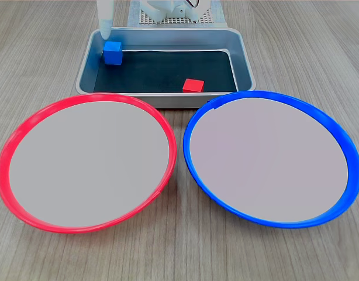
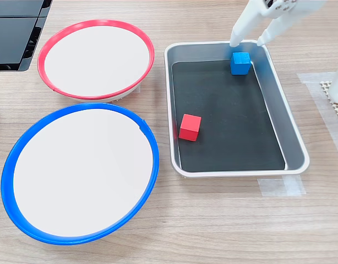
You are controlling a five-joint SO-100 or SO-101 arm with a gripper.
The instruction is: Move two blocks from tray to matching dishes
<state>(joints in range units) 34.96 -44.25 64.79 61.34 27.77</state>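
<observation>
Inside the tray (image 2: 279, 118), the blue block (image 2: 240, 63) and red block (image 2: 190, 127) sit well apart; both dishes (image 2: 81, 176) lie empty. Above the blue block in the second exterior view, the gripper (image 2: 248, 41) hangs open.

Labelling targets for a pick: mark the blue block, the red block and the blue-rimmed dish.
blue block (image 2: 240, 63): second exterior view, middle of its visible faces.
red block (image 2: 190, 127): second exterior view, middle of the cube.
blue-rimmed dish (image 2: 81, 110): second exterior view, on its blue rim, far edge.
</observation>
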